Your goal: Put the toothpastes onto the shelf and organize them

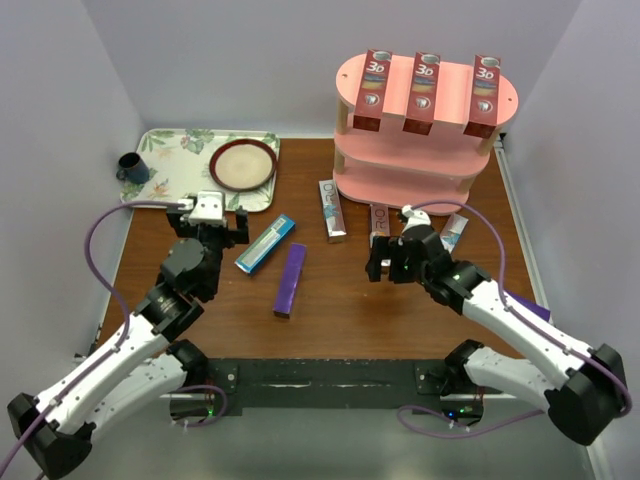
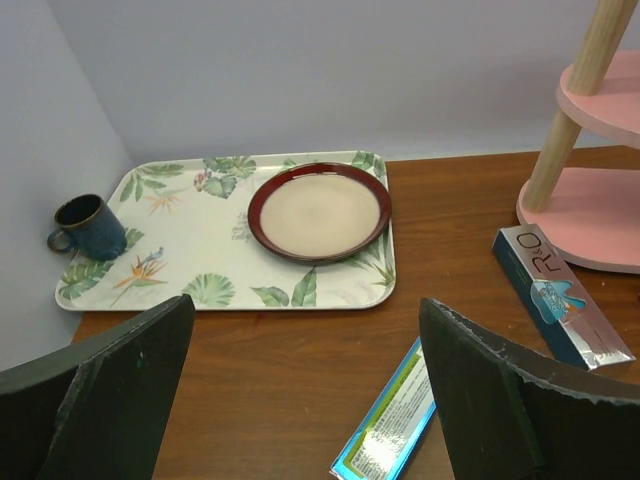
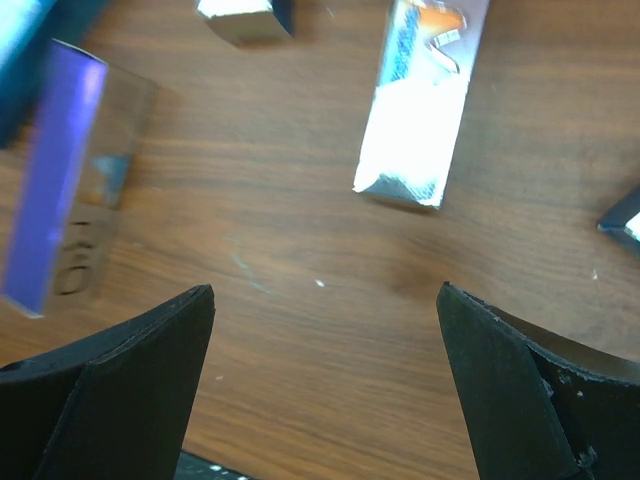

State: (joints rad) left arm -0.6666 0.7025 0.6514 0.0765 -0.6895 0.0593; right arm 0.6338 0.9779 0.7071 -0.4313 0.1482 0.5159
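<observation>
Top view, shelf: you see the pink shelf (image 1: 425, 165) at upper right, with three red cartons (image 1: 424, 92) lying across its top tier.
Top view, table: a teal carton (image 1: 265, 244), a purple carton (image 1: 291, 280) and a silver carton (image 1: 332, 210) lie mid-frame on the table (image 1: 330, 320).
Top view, hands: your left gripper (image 1: 212, 213) and right gripper (image 1: 385, 265) both have their fingers spread and hold nothing.
Left wrist: the teal carton sits at the bottom between the spread fingers; tray (image 2: 200, 250), plate (image 2: 320, 212) and mug (image 2: 88, 226) are at upper left.
Right wrist: the fingers are apart over the table, with the purple carton at left and a pale carton (image 3: 415, 110) at top.

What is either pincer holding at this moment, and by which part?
Nothing is held. The left pincer and the right pincer are both open and empty.
</observation>
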